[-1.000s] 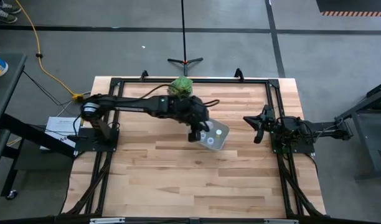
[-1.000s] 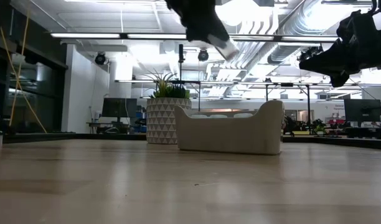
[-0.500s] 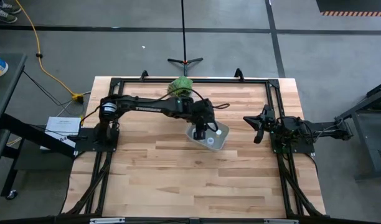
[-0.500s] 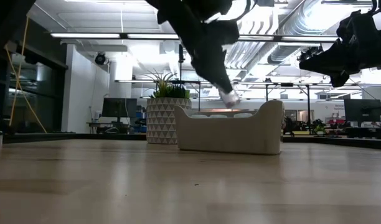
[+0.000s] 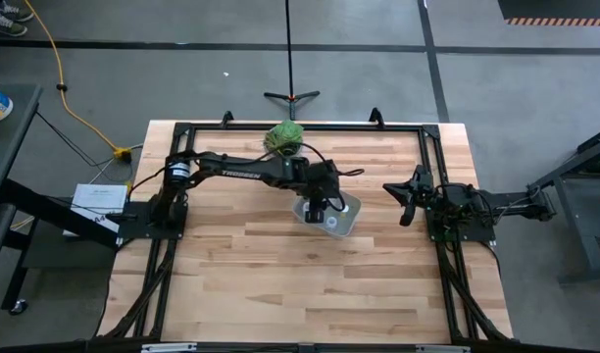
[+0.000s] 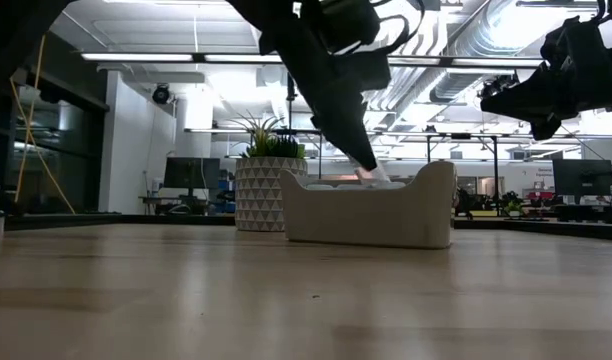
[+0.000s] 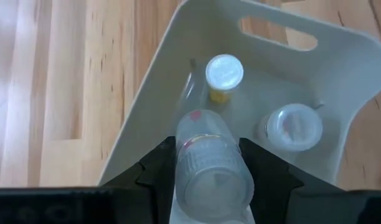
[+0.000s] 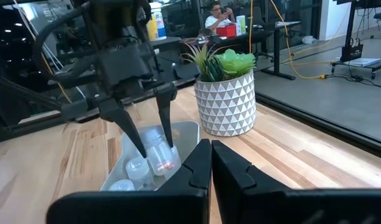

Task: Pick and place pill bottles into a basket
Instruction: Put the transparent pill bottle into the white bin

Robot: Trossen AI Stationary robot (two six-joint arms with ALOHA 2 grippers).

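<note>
The pale basket (image 5: pixel 337 218) stands on the table at centre, next to the white patterned plant pot (image 6: pixel 261 195). My left gripper (image 5: pixel 317 208) reaches down into the basket (image 7: pixel 315 74), shut on a whitish pill bottle (image 7: pixel 209 162). Three more bottles stand on the basket floor: a yellowish one (image 7: pixel 224 76) and two whitish ones (image 7: pixel 293 127). The held bottle also shows in the right wrist view (image 8: pixel 158 149) and at the basket rim in the low view (image 6: pixel 371 172). My right gripper (image 5: pixel 408 199) waits shut above the table's right side. My left gripper pinches the pill bottle by two opposite sides (image 7: pixel 181 163) between its two fingers. The fingers (image 8: pixel 136 142) come from above, slanting down, and the bottle lies along them. Its lower end (image 8: pixel 164 163) hangs inside the basket; whether it touches the floor, I cannot tell.
The plant pot (image 8: pixel 226 102) stands just beyond the basket toward the far edge. Black frame rails (image 5: pixel 300 126) run round the tabletop. Bare wood lies toward the near edge (image 5: pixel 310 284). A person sits far off in the room (image 8: pixel 216 14).
My left gripper has gone down from well above the basket to its rim and into it, tipping to point more steeply down. It stays shut on the bottle, which has gone down with it.
</note>
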